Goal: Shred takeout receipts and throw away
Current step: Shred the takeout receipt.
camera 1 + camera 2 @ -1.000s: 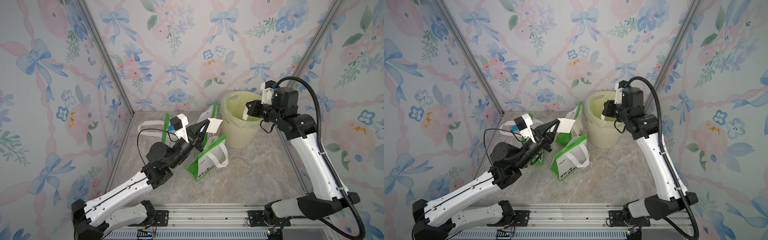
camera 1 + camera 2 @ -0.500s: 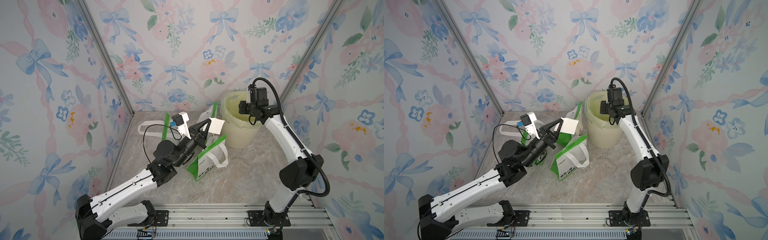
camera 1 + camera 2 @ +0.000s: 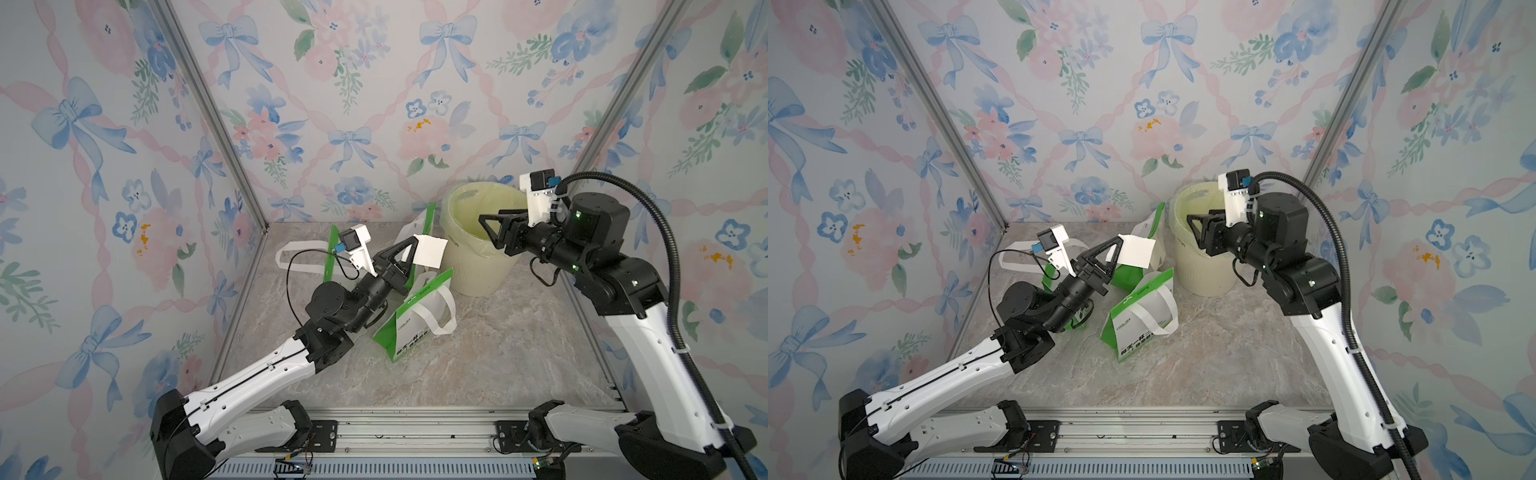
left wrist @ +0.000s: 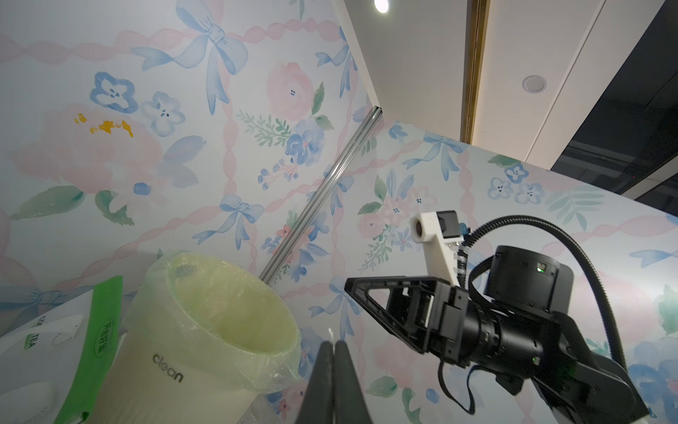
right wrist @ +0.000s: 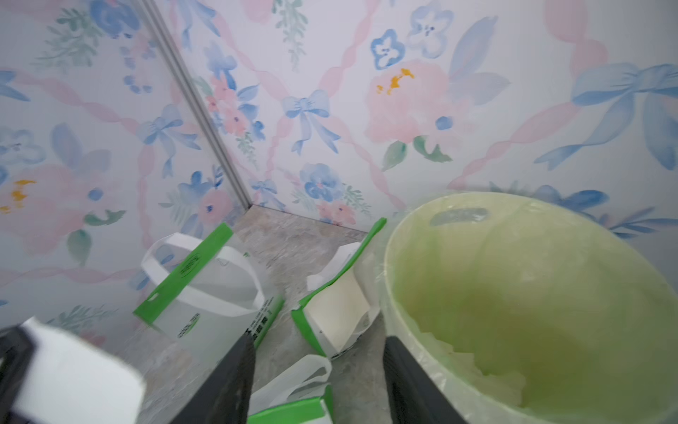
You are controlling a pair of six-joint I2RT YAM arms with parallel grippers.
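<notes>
One edge of a white receipt (image 3: pixel 430 252) is pinched in the left gripper (image 3: pixel 414 245), whose jaws are pressed together on it. The slip hangs in the air above the green-and-white bags (image 3: pixel 409 328), just beside the bin (image 3: pixel 478 270). It looks nearly square, so no long axis can be told, and its free edge points toward the bin. Farther back, the right gripper (image 3: pixel 490 220) hovers over the bin's rim, jaws spread and empty. The table (image 3: pixel 519 353) is marbled grey, and floral bow wallpaper (image 3: pixel 374 104) closes in behind.
</notes>
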